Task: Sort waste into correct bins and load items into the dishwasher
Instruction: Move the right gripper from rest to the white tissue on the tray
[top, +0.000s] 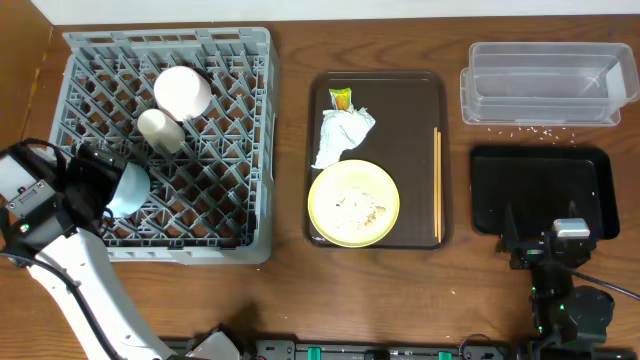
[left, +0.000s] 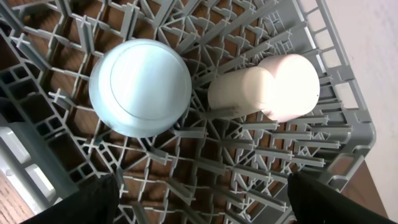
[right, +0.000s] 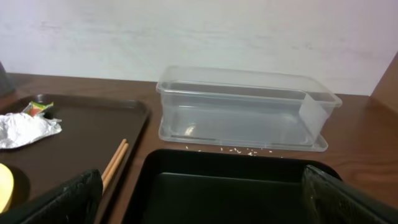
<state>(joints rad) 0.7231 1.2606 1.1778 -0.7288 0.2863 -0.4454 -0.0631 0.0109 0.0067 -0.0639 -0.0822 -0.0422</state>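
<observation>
The blue bowl (left: 140, 87) sits base up near the rack's (top: 240, 60) left edge, clear of the left gripper (left: 205, 196), whose fingers are spread wide. Chopsticks (top: 437, 185) lie lengthwise along the brown tray's (top: 415, 90) right edge. The right gripper (right: 202, 199) gapes empty.

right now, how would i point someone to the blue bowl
Look at the grey rack on the robot's left side of the table. Three pale dishes sit in it; the blue bowl is the one nearest the robot, upside down. It alone is pale blue, unlike the white bowl and cup beyond it.
</observation>
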